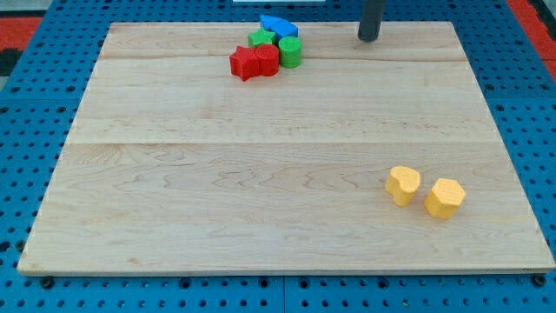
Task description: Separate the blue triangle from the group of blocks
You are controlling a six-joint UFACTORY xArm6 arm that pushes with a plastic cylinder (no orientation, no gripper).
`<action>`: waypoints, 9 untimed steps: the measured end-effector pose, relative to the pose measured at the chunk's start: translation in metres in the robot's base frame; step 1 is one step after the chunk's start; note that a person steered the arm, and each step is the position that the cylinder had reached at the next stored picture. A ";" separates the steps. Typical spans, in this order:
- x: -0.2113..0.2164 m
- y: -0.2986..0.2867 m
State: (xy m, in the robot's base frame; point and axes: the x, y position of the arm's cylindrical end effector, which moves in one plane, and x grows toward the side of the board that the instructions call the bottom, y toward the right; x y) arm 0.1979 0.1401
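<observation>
The blue triangle [278, 25] lies at the board's top edge, touching the group below it. That group holds a green block [260, 39], a green cylinder [290, 52], a red star [243, 63] and a red block [267, 60], all packed together. My tip [369, 38] stands near the top edge, well to the right of the group and apart from every block. The rod's upper part runs out of the view's top.
Two yellow blocks, one rounded [402, 185] and one hexagonal [445, 197], sit side by side at the lower right. The wooden board [261, 200] lies on a blue pegboard [26, 130].
</observation>
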 end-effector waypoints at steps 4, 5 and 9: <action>-0.005 -0.093; -0.004 -0.140; 0.019 -0.193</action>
